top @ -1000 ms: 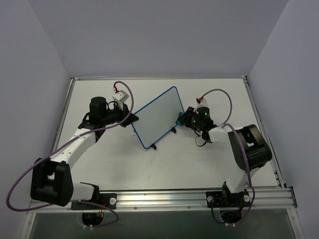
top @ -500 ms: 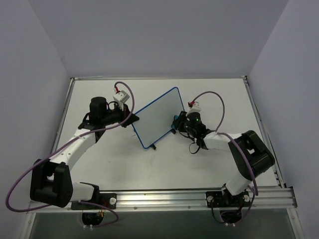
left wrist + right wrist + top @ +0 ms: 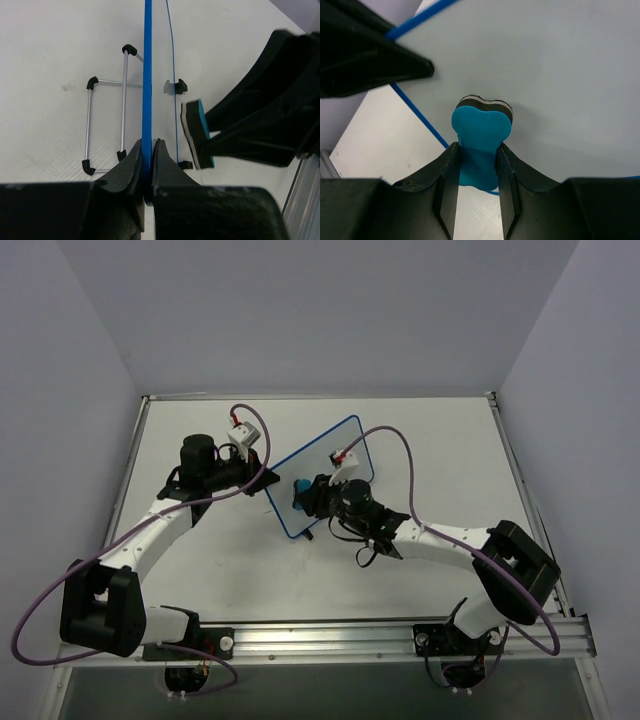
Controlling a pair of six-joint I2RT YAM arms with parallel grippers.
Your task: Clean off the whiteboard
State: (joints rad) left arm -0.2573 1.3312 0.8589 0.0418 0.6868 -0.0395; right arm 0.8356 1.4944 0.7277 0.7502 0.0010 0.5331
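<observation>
**A:** What changed?

**B:** The right arm. A second ago the right claw (image 3: 305, 495) sat off the board's right edge. It has since swept left across the board (image 3: 318, 458) and is now over the near-left part. It's clamped on the eraser (image 3: 481, 127), felt side toward the face.

**A:** Is it touching?

**B:** No. In the right wrist view the felt looks held off the face. In the left wrist view there is a clear gap.

**A:** Left side?

**B:** Unchanged. The left claw (image 3: 148, 145) is closed on the board's blue left edge, bracing it. The board hasn't shifted. It stands tilted mid-tabletop (image 3: 420, 430), with the wire stand (image 3: 107, 125) on its back side.

**A:** Any marks left?

**B:** None on the face that shows. In the top view the right arm hides the strip under it.

**A:** So where are we?

**B:** My read is that one right-to-left pass is about done and the task is well along. Next is likely a return stroke, or the far corner if that's been missed. The main risk is the eraser pushing the board off its feet, so the left grip has to hold.
</observation>
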